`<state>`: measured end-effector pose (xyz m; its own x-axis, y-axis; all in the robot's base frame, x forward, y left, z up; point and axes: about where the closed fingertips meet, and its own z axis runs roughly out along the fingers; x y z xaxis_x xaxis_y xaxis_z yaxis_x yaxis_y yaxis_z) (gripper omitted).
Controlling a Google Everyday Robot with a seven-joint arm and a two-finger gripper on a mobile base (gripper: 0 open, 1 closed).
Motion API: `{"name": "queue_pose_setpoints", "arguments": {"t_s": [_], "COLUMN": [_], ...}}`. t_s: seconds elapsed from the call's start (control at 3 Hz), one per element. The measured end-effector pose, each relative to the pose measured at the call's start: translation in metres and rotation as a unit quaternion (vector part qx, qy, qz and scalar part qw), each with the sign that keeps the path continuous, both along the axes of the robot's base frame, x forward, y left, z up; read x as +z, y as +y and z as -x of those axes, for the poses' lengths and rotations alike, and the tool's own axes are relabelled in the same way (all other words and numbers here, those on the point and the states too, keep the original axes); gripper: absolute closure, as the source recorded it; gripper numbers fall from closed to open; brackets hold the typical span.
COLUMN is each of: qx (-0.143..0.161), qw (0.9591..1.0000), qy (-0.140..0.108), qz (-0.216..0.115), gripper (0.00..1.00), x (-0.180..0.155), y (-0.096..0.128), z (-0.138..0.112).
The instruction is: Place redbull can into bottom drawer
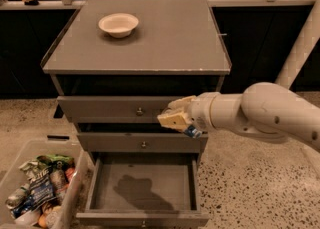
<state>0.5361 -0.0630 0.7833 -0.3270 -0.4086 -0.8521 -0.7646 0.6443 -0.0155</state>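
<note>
My gripper [171,118] hangs in front of the cabinet, level with the gap between the top and middle drawers and above the right side of the bottom drawer [165,179]. Its yellowish fingers [175,119] are closed around the redbull can [192,132]. Only the can's blue and silver end shows below the wrist; the rest is hidden in the hand. The bottom drawer is pulled open and its grey inside is bare apart from my arm's shadow.
A white bowl [118,24] sits on the cabinet top [175,38]. The top drawer [115,109] and middle drawer [125,143] are shut. A clear bin [70,193] of snack wrappers stands on the floor at the left. A white post [300,48] rises at the right.
</note>
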Motion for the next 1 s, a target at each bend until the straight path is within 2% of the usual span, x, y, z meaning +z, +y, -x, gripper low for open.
{"name": "queue_pose_setpoints", "arguments": {"t_s": [0.33,0.67,1.0], "qx": [-0.017,-0.013,-0.006], "qw": [0.9998,0.9993,0.9971], "qy": [0.007,0.024,0.058], "qz": [-0.005,-0.025,-0.049], "gripper": [1.0,1.0,1.0], "x": [-0.031,-0.045,-0.058], "y": [-0.004,0.002,0.007], "z": [-0.044,-0.037,-0.018]}}
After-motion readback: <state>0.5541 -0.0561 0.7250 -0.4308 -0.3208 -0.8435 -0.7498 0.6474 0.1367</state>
